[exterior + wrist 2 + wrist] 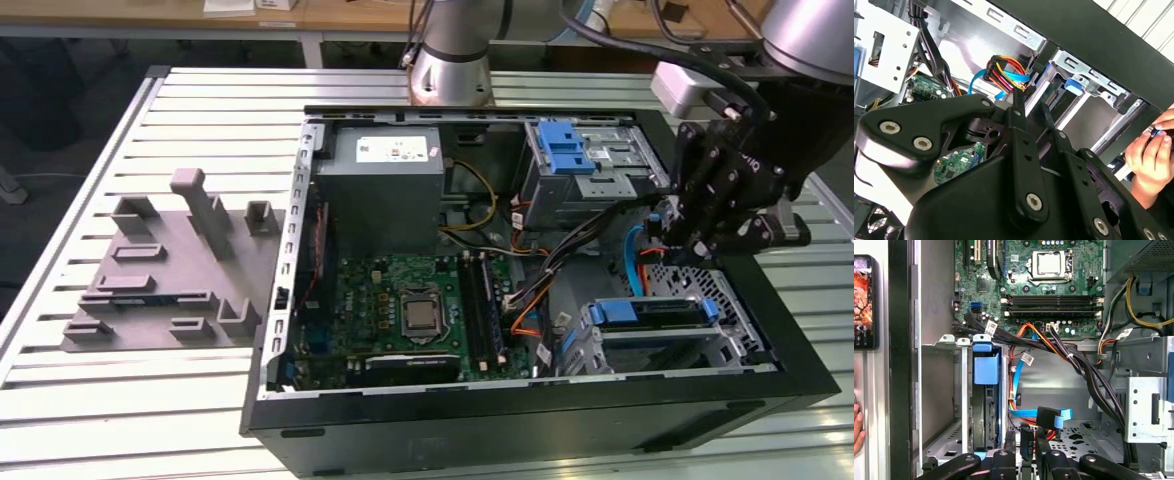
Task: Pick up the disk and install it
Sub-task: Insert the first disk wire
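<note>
The disk point(986, 405) sits upright in its cage just beside the end effector point(1026, 447); I cannot tell its grip. Judging: install nearly done, seating remains.

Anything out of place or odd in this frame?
Yes. In the second wrist view a person's hand is by the edge of the black metal computer case, not far from the tool. Inside the case, the flat blue data cable ends in a connector that appears unplugged, hanging loose.
</note>
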You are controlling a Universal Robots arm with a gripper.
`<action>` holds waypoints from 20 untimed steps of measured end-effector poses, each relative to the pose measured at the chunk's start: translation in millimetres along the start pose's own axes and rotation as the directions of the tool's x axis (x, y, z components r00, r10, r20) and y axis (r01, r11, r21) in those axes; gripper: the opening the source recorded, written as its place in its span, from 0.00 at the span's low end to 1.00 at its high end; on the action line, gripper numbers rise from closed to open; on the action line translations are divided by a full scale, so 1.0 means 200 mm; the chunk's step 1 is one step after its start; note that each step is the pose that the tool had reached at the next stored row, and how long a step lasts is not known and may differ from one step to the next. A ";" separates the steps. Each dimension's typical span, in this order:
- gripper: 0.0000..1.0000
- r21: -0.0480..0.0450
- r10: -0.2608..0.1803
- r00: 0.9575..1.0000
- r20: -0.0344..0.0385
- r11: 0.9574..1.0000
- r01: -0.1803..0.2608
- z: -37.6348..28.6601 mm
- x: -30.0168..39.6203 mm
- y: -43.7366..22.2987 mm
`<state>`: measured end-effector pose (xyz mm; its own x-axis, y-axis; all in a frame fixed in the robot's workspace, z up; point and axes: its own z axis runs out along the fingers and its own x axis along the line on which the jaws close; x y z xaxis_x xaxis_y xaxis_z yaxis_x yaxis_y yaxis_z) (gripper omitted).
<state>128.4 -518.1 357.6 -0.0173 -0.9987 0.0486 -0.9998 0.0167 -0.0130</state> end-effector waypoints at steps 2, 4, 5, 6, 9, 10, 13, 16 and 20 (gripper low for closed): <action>0.30 0.000 0.000 1.000 -0.001 1.000 0.000 0.004 0.000 0.000; 0.30 0.000 0.000 1.000 -0.001 1.000 0.000 0.006 0.000 0.000; 0.30 0.000 0.000 1.000 -0.001 1.000 0.000 0.008 0.000 0.000; 0.30 0.000 0.000 1.000 -0.001 1.000 0.000 0.009 0.000 0.000; 0.30 0.000 0.000 1.000 -0.001 1.000 0.000 0.014 0.000 0.000; 0.30 0.000 0.000 1.000 -0.001 1.000 0.000 0.016 0.000 0.000; 0.30 0.000 0.000 1.000 -0.002 1.000 0.000 0.024 -0.001 0.000; 0.30 0.000 0.000 1.000 -0.002 1.000 0.000 0.028 -0.001 0.000; 0.30 0.000 0.000 1.000 -0.002 1.000 0.000 0.028 -0.001 0.001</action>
<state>128.3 -518.2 351.9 -0.0174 -0.9986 0.0505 -0.9998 0.0168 -0.0134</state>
